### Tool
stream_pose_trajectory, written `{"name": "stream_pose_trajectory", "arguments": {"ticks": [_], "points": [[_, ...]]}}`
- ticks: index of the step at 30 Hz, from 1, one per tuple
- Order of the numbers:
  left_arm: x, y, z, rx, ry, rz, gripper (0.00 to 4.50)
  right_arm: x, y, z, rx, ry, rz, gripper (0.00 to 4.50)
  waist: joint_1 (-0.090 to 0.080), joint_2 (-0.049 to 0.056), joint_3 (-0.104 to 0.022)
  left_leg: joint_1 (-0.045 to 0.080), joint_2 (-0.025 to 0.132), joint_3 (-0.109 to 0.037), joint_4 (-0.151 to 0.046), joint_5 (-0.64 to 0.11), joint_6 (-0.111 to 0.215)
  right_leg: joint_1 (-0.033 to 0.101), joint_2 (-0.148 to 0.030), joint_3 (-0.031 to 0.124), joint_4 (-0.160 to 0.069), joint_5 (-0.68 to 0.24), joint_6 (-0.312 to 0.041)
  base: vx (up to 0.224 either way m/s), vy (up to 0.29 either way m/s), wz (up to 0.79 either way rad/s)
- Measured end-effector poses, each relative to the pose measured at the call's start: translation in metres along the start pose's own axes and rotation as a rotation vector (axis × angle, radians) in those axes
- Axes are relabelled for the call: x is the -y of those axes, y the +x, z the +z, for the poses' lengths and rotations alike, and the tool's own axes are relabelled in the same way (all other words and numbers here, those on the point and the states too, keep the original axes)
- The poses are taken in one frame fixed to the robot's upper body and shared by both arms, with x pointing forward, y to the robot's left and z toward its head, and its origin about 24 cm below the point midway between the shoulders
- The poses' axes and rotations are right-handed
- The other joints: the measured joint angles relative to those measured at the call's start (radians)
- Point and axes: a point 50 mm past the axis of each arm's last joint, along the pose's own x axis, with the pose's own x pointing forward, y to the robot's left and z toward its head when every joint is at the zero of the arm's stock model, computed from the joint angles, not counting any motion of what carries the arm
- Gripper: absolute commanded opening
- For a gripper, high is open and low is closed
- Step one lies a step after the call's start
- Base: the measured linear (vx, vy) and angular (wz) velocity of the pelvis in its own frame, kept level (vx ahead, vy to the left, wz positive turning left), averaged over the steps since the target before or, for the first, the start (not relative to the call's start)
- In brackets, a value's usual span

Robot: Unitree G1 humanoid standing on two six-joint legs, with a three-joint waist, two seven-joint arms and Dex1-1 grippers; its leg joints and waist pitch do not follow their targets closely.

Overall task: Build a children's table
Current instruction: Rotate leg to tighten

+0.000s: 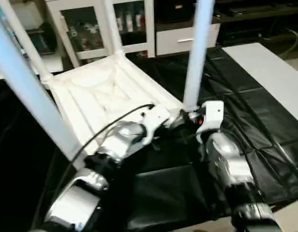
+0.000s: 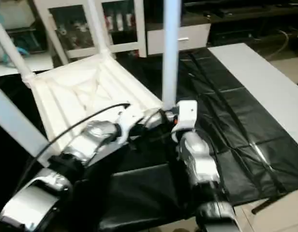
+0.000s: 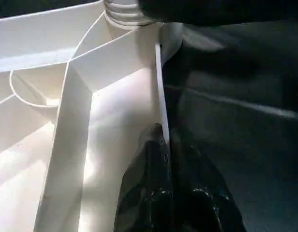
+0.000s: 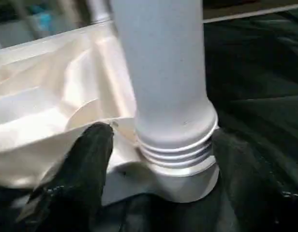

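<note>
The white tabletop [image 1: 103, 94] lies upside down on the black-covered work table [image 1: 255, 121], ribbed underside up so its corner sockets face the legs. 4 tapered legs stand up from it: 2 at the far corners, 1 at the near-left corner [image 1: 30, 92], and 1 at the near-right corner [image 1: 197, 53], which is the one in hand.

In the right wrist view that leg's threaded base [image 4: 175, 150] sits in its round socket [image 4: 187, 181] with several thread rings showing above the rim, so it looks only partly screwed home. The right gripper [image 4: 161, 174] has its 2 black fingers set either side of the base, near the threads; whether they press on it cannot be told.

The left gripper [image 3: 166, 169] is clamped across the tabletop's thin edge wall [image 3: 161, 96] just beside that corner, likely to keep the tabletop from turning with the leg.

Behind the work table stand a glass-fronted cabinet [image 1: 98, 24] and a white drawer unit [image 1: 185, 38].
</note>
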Motion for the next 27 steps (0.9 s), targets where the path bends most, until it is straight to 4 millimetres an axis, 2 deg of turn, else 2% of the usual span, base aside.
{"name": "stream_pose_trajectory", "arguments": {"ticks": [3, 4, 5, 8, 10, 13, 17, 26, 27], "points": [[0.0, -0.012, -0.007, 0.003, -0.022, -0.08, 0.0, 0.007, -0.018, 0.005, -0.024, -0.043, 0.139, 3.87, 0.004, 0.0, 0.0, -0.001, 0.0, 0.0, 0.0, 0.0, 0.0, -0.001, 0.0, 0.0, -0.001, -0.001, 0.001, 0.0, 0.0, 0.0], [0.0, -0.016, -0.009, 0.003, -0.021, -0.115, 0.0, 0.009, -0.024, 0.012, -0.023, -0.077, 0.196, 3.97, 0.008, 0.0, 0.0, -0.001, 0.0, 0.0, 0.0, 0.0, 0.0, -0.001, 0.0, 0.0, 0.0, -0.001, 0.002, 0.0, 0.0, 0.0], [0.001, -0.022, -0.012, 0.004, -0.022, -0.158, 0.0, 0.01, -0.032, 0.019, -0.026, -0.121, 0.26, 4.2, 0.014, 0.0, 0.0, -0.001, 0.0, 0.0, 0.0, 0.0, 0.0, -0.001, 0.0, 0.0, -0.001, -0.002, 0.003, 0.0, 0.0, 0.0], [0.004, -0.033, -0.018, -0.005, -0.008, -0.261, 0.0, 0.013, -0.047, 0.03, -0.058, -0.199, 0.389, 4.32, 0.034, -0.003, 0.001, -0.002, 0.0, 0.0, 0.0, 0.0, 0.001, -0.001, -0.001, 0.0, -0.001, -0.003, 0.003, 0.0, 0.0, 0.0], [0.008, -0.042, -0.021, -0.012, 0.006, -0.349, 0.0, 0.017, -0.066, 0.027, -0.141, -0.265, 0.484, 4.42, 0.055, -0.004, 0.001, -0.002, 0.0, 0.001, 0.0, -0.001, 0.002, 0.0, -0.001, 0.0, -0.002, -0.003, 0.003, 0.0, 0.0, 0.0], [0.01, -0.053, -0.026, -0.028, 0.018, -0.441, 0.0, 0.025, -0.082, 0.019, -0.259, -0.316, 0.559, 4.42, 0.068, -0.006, 0.003, -0.002, 0.0, 0.003, 0.0, -0.001, 0.002, 0.0, -0.002, 0.0, -0.002, -0.004, 0.003, 0.0, 0.0, 0.0], [0.016, -0.057, -0.028, -0.045, 0.025, -0.495, 0.0, 0.029, -0.091, 0.021, -0.336, -0.367, 0.619, 4.42, 0.068, -0.009, 0.005, -0.001, 0.0, 0.007, 0.0, -0.001, 0.002, 0.0, -0.004, 0.002, 0.0, -0.004, 0.003, 0.0, 0.0, 0.0], [0.018, -0.062, -0.028, -0.064, 0.027, -0.517, 0.0, 0.012, -0.086, 0.013, -0.343, -0.308, 0.713, 4.42, 0.067, -0.009, 0.005, -0.001, 0.0, 0.007, 0.0, -0.001, 0.002, 0.0, -0.004, 0.003, 0.001, -0.003, 0.003, 0.0, 0.0, 0.0], [0.018, -0.062, -0.028, -0.066, 0.027, -0.517, 0.0, 0.012, -0.086, 0.012, -0.345, -0.302, 0.715, 4.15, 0.067, -0.009, 0.005, -0.001, 0.0, 0.007, 0.0, -0.001, 0.002, 0.0, -0.004, 0.003, 0.001, -0.003, 0.003, 0.0, 0.0, 0.0]]}}
